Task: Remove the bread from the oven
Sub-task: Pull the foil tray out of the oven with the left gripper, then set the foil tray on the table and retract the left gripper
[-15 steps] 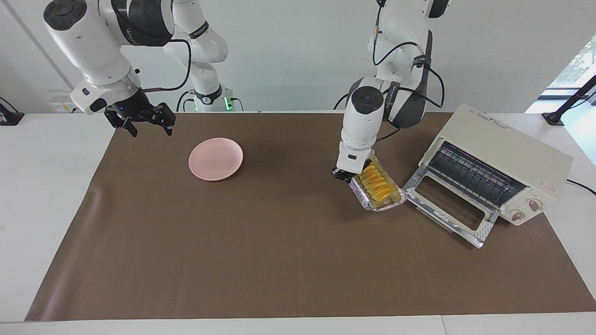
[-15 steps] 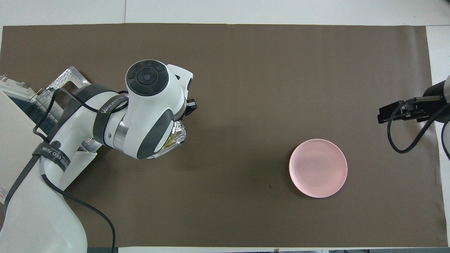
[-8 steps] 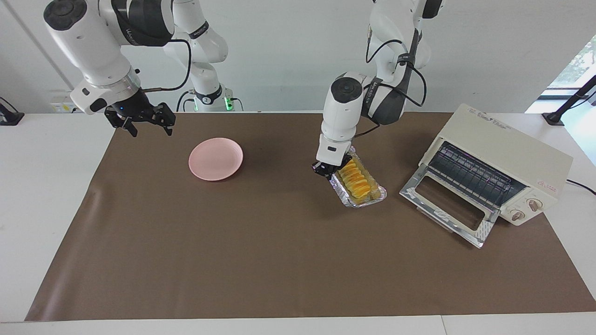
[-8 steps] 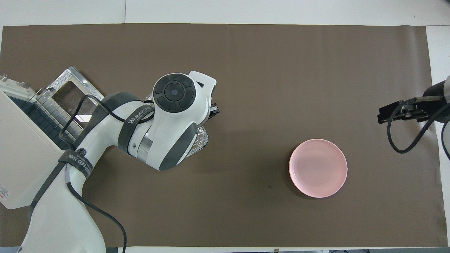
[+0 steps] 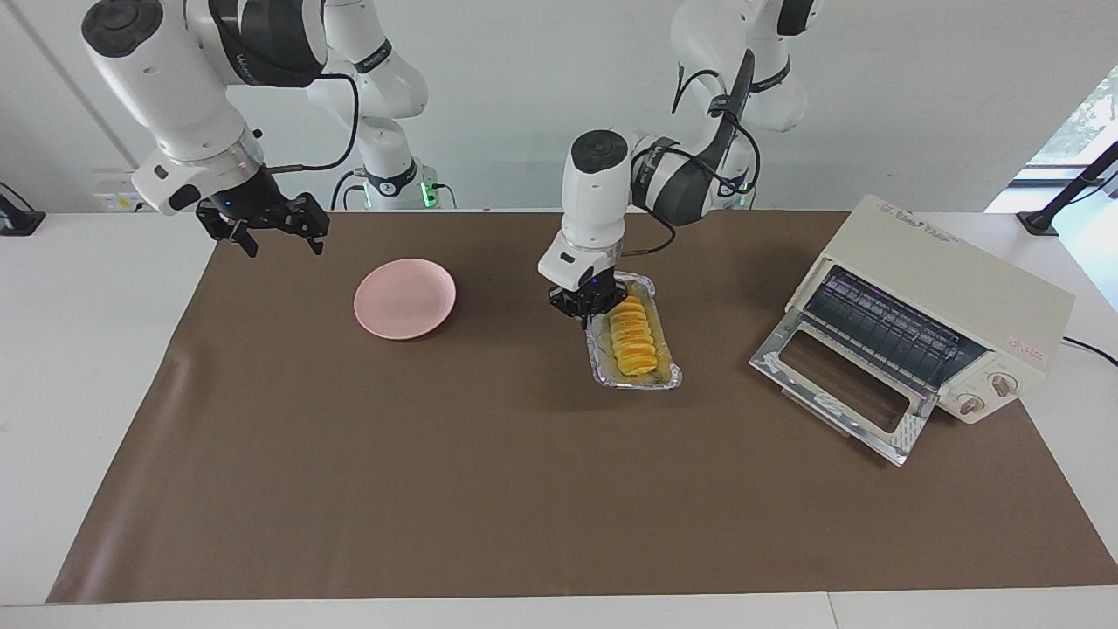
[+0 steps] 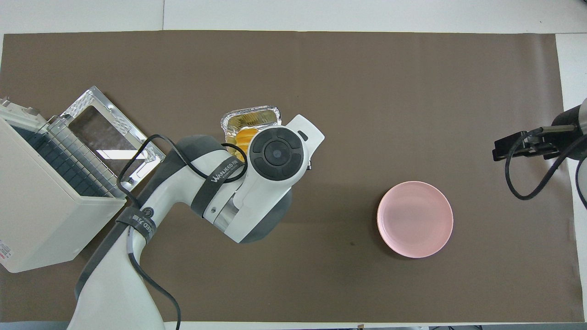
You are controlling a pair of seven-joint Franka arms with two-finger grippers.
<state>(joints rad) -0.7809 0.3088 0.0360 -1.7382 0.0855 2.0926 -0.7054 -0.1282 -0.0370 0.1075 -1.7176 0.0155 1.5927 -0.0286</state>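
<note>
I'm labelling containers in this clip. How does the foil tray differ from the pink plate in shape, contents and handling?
The foil tray is oblong, crinkled and silver; the pink plate is round, smooth and shallow. The tray carries the bread; the plate shows nothing on it. The left gripper is shut on the tray's rim, while the plate sits untouched, apart from the open right gripper. Both are over the brown mat, outside the oven.
</note>
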